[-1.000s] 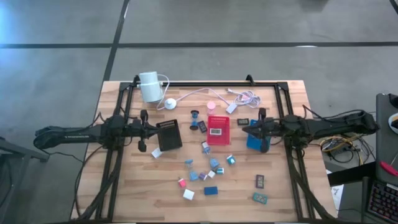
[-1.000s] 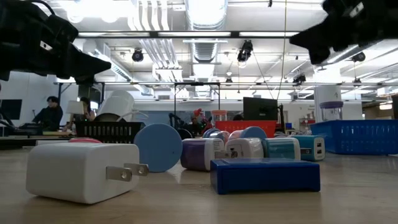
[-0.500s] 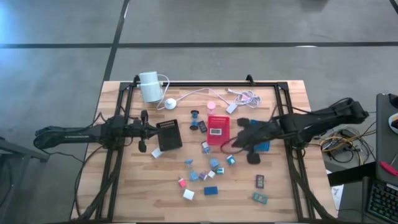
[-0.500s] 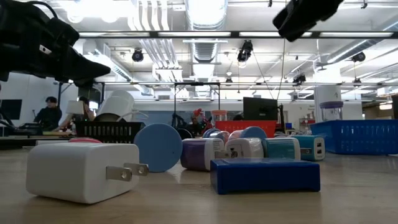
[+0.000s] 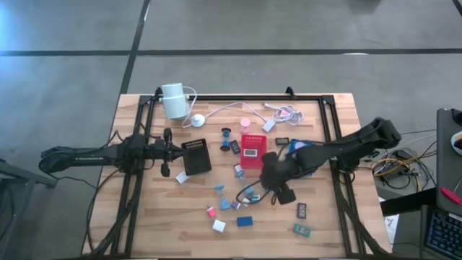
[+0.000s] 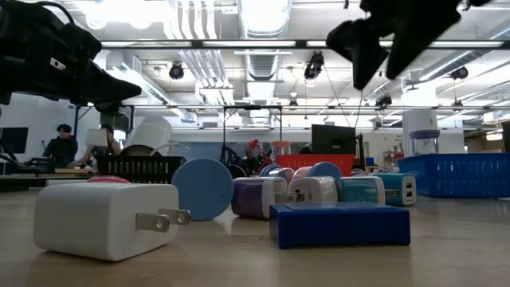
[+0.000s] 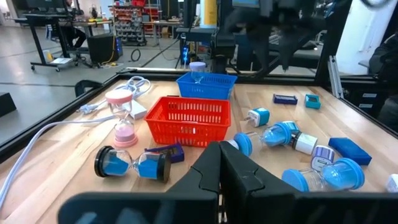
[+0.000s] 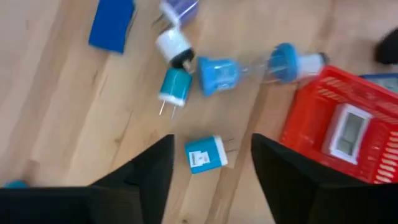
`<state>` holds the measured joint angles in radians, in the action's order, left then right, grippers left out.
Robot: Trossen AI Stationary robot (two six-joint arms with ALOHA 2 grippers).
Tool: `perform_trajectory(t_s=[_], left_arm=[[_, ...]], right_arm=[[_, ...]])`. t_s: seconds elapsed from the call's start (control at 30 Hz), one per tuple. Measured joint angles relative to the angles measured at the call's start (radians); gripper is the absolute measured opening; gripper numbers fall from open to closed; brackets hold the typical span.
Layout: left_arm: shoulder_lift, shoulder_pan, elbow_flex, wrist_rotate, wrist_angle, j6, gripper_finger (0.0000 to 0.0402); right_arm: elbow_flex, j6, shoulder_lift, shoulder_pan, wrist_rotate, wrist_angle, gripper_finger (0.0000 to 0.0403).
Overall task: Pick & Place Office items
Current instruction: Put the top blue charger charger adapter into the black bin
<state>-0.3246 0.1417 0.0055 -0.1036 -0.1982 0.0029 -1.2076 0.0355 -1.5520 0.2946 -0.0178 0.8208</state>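
Note:
The office items lie scattered on the middle of the wooden table (image 5: 144, 224): small chargers, blocks and sand timers. My right gripper (image 8: 212, 142) hangs open above them, its fingers on either side of a teal square charger (image 8: 205, 154) that lies flat on the wood below. In the low view the right gripper (image 6: 390, 40) is well above the table. A teal round plug (image 8: 174, 87), a blue sand timer (image 8: 249, 68) and a blue block (image 8: 112, 25) lie close by. My left gripper (image 5: 167, 152) waits shut, up off the table, beside the black basket (image 5: 195, 155).
A red basket (image 5: 253, 150) holding a small white device stands beside my right gripper (image 5: 266, 185). A blue basket (image 5: 299, 153) is partly under the right arm. A white cylinder (image 5: 173, 100) and a white cable (image 5: 231, 108) lie at the far edge. Two small display devices, one dark and one teal, lie near right.
My right gripper has swung from above the blue basket toward the table's left and near edge, to above the scattered items by the red basket, and its fingers have opened.

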Motion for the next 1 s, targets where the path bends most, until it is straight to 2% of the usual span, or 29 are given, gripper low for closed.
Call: perform_trajectory(t_s=[0.2, 0.43, 0.63, 1.0], left_arm=[[-0.001, 0.000, 0.000, 0.000, 0.010, 0.002, 0.0007], [-0.001, 0.000, 0.000, 0.000, 0.012, 0.004, 0.0007], [-0.001, 0.000, 0.000, 0.000, 0.012, 0.004, 0.0007], [-0.001, 0.000, 0.000, 0.000, 0.013, 0.004, 0.0007]], right_arm=[[-0.004, 0.066, -0.110, 0.009, -0.008, 0.003, 0.0266], [-0.004, 0.107, -0.204, 0.011, -0.009, 0.007, 0.0293], [-0.004, 0.137, -0.241, 0.011, -0.009, 0.014, 0.0289], [0.002, 0.149, -0.294, 0.010, -0.038, 0.037, 0.0257]])
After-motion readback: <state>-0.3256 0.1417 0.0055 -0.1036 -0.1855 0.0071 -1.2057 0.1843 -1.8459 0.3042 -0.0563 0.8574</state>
